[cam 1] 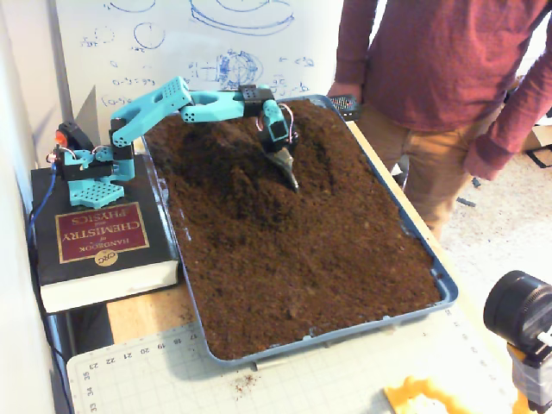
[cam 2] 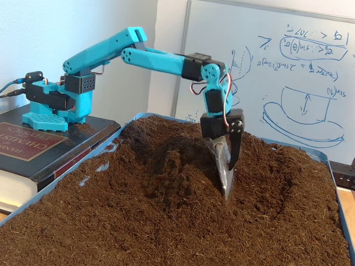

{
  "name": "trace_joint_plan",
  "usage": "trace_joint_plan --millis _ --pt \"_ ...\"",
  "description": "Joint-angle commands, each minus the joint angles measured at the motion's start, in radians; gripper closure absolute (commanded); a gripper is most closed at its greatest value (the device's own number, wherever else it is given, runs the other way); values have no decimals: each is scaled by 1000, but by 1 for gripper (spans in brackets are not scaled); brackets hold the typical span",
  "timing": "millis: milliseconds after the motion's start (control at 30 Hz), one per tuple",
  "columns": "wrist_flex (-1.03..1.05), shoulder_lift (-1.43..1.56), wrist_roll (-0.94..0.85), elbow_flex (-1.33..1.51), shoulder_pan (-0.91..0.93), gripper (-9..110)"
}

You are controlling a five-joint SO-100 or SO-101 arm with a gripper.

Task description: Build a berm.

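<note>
A blue tray (cam 1: 446,291) holds loose dark brown soil. The berm (cam 1: 226,175) is a raised mound at the far left of the tray, and it also shows in the low fixed view as the berm (cam 2: 166,160), left of a shallow hollow. My turquoise arm reaches from its base on a book. The gripper (cam 1: 292,182) points steeply down, the tip of its scoop touching the soil at the mound's right flank. From the low view the gripper (cam 2: 226,187) is shut on the scoop, its blade ending in a narrow point, with soil at the tip.
The arm's base stands on a thick chemistry book (cam 1: 99,246) left of the tray. A person (cam 1: 431,78) stands at the tray's far right corner. A whiteboard (cam 2: 277,72) rises behind. A green cutting mat (cam 1: 285,379), a black camera (cam 1: 522,310) and a yellow part (cam 1: 423,398) lie in front.
</note>
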Motion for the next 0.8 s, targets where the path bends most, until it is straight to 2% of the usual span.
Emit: trace_joint_plan --millis 0,133,300,400,533,767 --pt "-92 69 133 -210 23 101" --pt "-337 -63 224 -334 15 101" --pt "-747 -238 229 -397 26 101" --pt "-925 -296 229 -396 74 101" --pt "-902 -305 218 -394 166 101" --pt "-741 -293 78 -403 270 101"
